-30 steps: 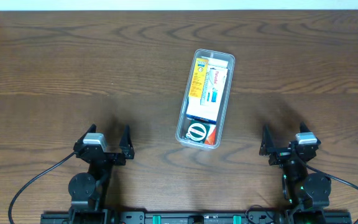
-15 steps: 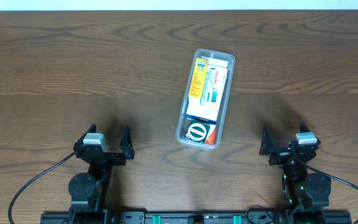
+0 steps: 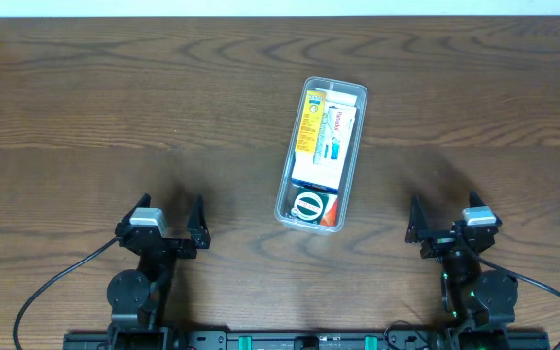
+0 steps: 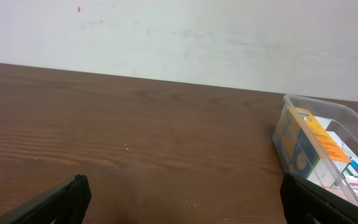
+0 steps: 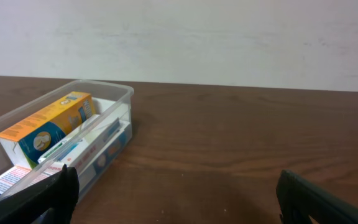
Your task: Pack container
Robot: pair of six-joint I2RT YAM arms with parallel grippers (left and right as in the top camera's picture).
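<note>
The container [image 3: 354, 95], a long clear plastic tray with rounded corners, lies at the table's middle. It holds a yellow box [image 3: 310, 121], a white box [image 3: 331, 136] and a round-marked orange and green pack [image 3: 311, 206]. It also shows in the left wrist view [image 4: 353, 115] and the right wrist view [image 5: 104, 86]. My left gripper [image 3: 167, 220] is open and empty at the front left, well apart from the container. My right gripper [image 3: 441, 217] is open and empty at the front right, also apart from it.
The dark wood table [image 3: 115, 107] stretches around the container. A pale wall [image 4: 179, 31] stands behind the table's far edge. Black cables [image 3: 47, 292] run from both grippers at the front edge.
</note>
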